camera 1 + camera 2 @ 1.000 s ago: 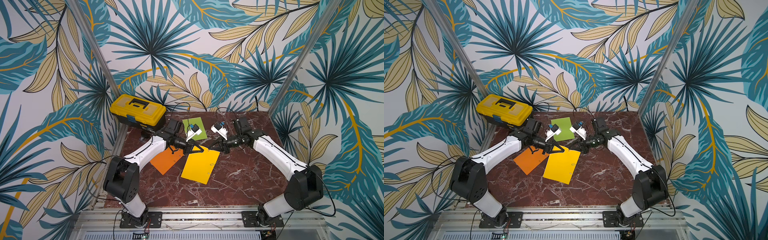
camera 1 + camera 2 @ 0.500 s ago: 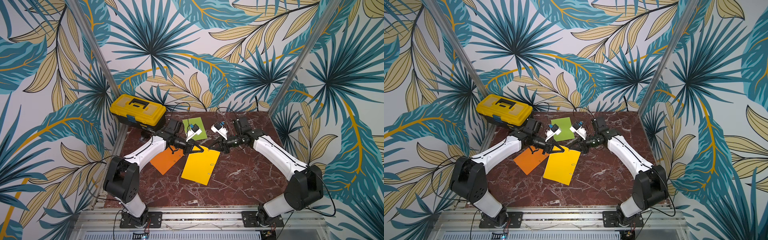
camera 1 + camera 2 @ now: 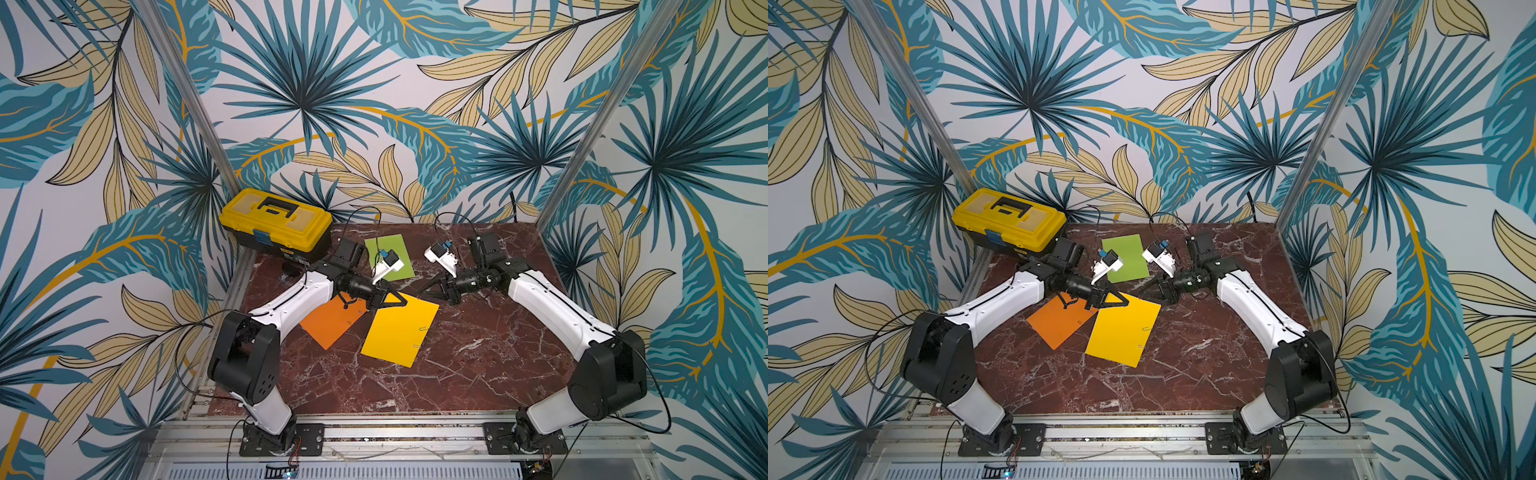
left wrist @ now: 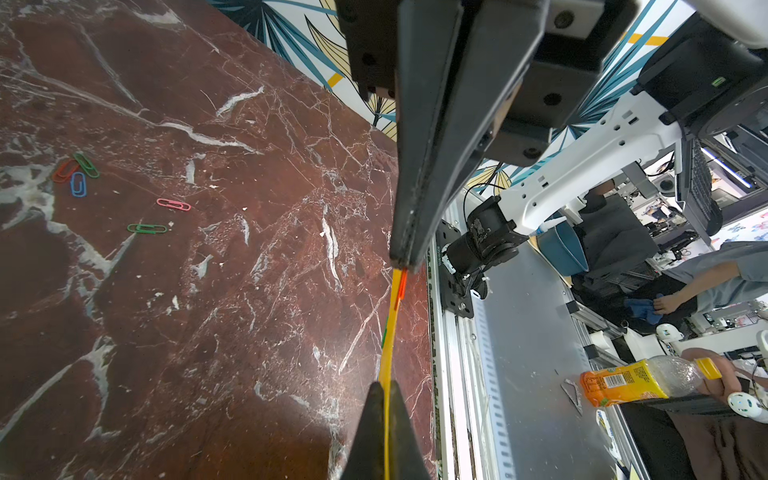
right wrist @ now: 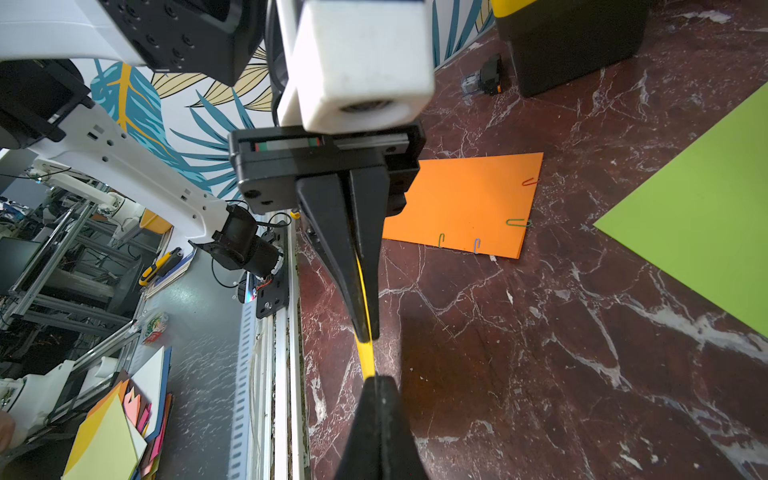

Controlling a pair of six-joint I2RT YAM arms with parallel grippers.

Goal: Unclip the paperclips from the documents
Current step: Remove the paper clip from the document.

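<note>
Yellow document [image 3: 399,332] is pinched by left end effector [image 4: 384,388] and its reddish paperclip by right end effector [image 4: 402,262]; next, the paperclip [image 4: 401,286] probably must slide off.

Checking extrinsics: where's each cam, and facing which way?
Top views: high over front rail, looking down at table; left arm and right arm whole.
Left wrist: sits behind left gripper, which shows; faces right gripper.
Right wrist: sits behind right gripper, which shows; faces left gripper.
Shared: both wrists see yellow sheet edge-on.
</note>
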